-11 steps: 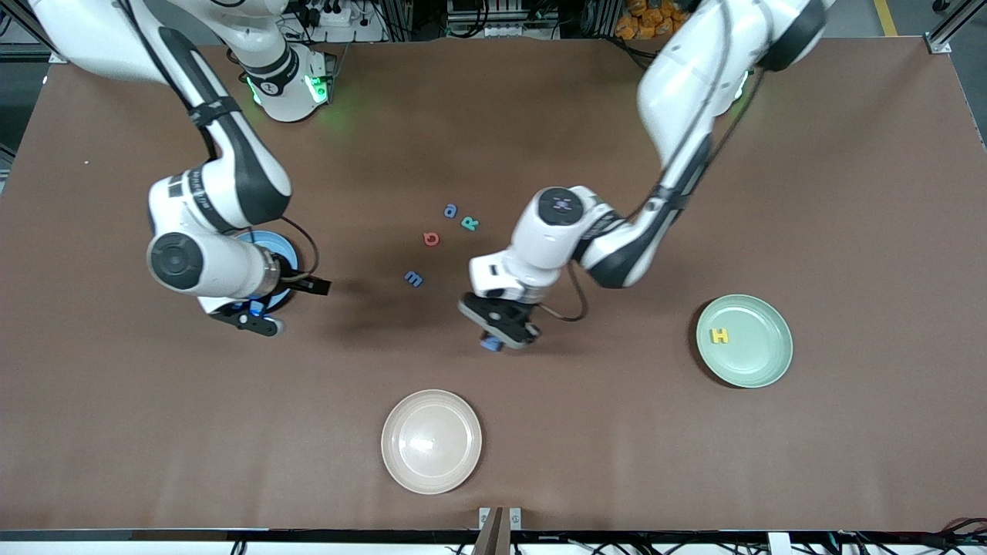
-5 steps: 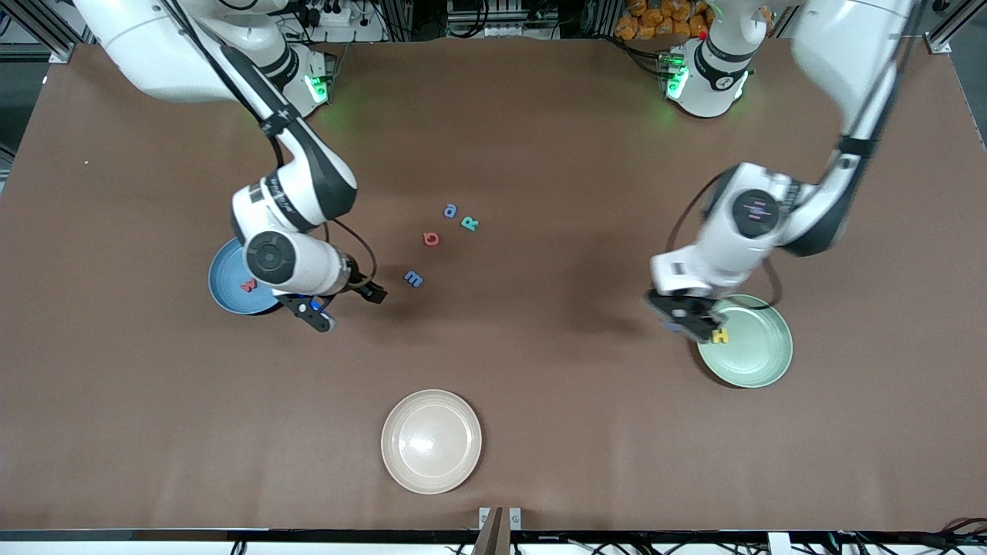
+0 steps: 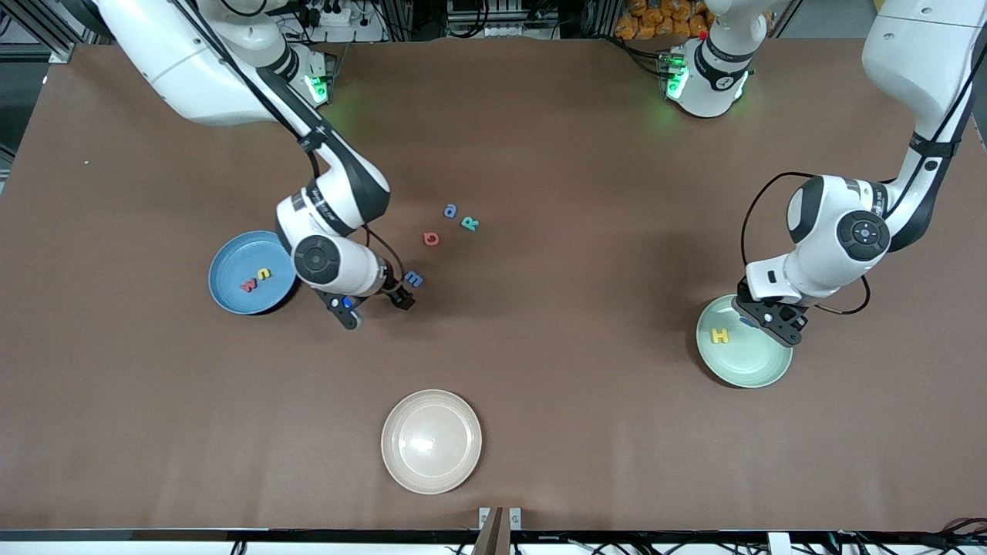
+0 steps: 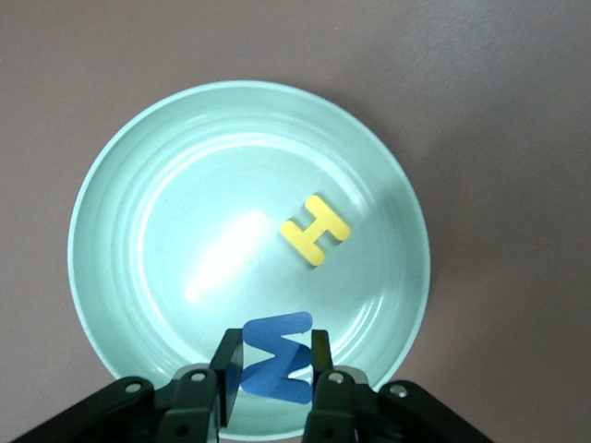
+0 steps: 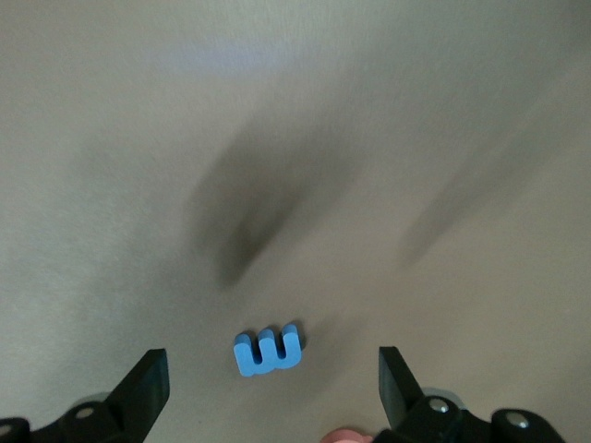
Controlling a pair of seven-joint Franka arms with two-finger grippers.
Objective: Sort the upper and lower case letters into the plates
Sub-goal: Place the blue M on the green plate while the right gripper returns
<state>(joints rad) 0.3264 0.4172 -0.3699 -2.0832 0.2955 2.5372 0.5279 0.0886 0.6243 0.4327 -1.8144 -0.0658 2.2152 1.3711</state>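
Cream plate [image 3: 431,441]; four loose letters [image 3: 450,224]

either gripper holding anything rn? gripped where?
Left gripper holds the blue W over the mint green plate, pinched across its two outer sides. Right gripper is open and empty, over the blue m.

The left gripper [image 4: 274,369] hangs with its jaws clamped tight, its arm bent at the elbow. The right gripper [image 5: 272,388] hovers low, fingers spread wide.

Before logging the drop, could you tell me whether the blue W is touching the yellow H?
Apart. The left wrist view shows bare mint plate between blue W and yellow H.
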